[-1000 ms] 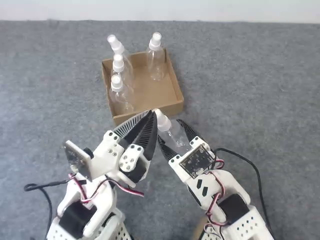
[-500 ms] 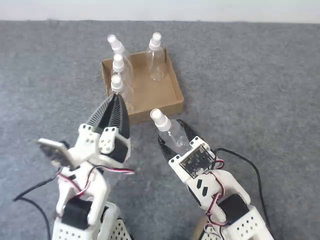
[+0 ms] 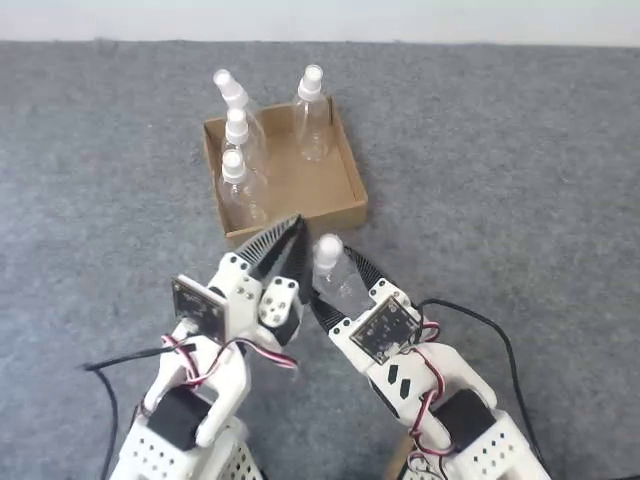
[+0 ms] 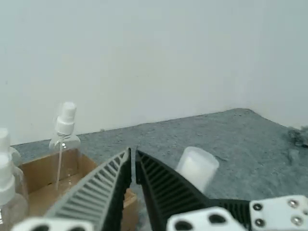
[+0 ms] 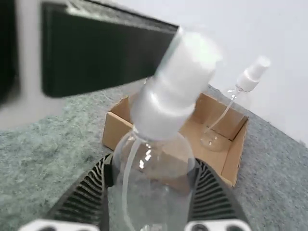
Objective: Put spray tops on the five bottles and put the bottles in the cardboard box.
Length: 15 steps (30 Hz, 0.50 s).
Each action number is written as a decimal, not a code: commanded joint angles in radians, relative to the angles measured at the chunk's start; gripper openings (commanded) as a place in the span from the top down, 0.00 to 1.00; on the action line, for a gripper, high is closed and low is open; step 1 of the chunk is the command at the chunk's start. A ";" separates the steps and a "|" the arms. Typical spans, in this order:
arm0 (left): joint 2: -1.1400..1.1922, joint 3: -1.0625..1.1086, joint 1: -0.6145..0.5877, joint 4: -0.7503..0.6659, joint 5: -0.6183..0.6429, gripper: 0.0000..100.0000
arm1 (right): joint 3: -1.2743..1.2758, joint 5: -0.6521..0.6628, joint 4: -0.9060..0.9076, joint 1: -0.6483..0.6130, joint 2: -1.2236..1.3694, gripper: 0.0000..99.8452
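The right pincer (image 5: 150,192) pinches a capped spray bottle (image 3: 338,282). The left pincer (image 4: 133,158), pressed together, sits just beside its spray top (image 3: 327,250). The cardboard box (image 3: 352,178) lies beyond both.

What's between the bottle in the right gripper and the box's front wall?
Bare carpet, by the high view; the shut left gripper sits just beside that gap.

Grey carpeted table (image 3: 540,150), open cardboard box (image 3: 300,182) sitting toward its far side, black cable (image 3: 512,345) on the near side
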 commanded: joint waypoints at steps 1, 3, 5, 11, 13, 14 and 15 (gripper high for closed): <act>-0.017 -0.027 0.078 0.081 -0.020 0.99 | -0.017 0.012 -0.002 -0.012 -0.019 0.97; -0.017 -0.047 0.101 0.123 -0.020 0.99 | -0.015 0.012 -0.002 -0.012 -0.018 0.97; -0.017 -0.067 0.127 0.163 -0.020 0.99 | -0.015 0.012 -0.002 -0.012 -0.018 0.97; -0.017 -0.096 0.115 0.190 -0.015 0.99 | -0.015 0.012 -0.001 -0.004 -0.018 0.97; -0.017 -0.097 0.091 0.187 -0.015 0.99 | -0.015 0.012 -0.001 0.027 -0.018 0.97; -0.017 -0.102 0.077 0.175 -0.014 0.99 | -0.015 0.012 -0.001 0.047 -0.018 0.97; -0.017 -0.108 0.060 0.163 -0.014 0.99 | -0.015 0.012 -0.001 0.065 -0.018 0.97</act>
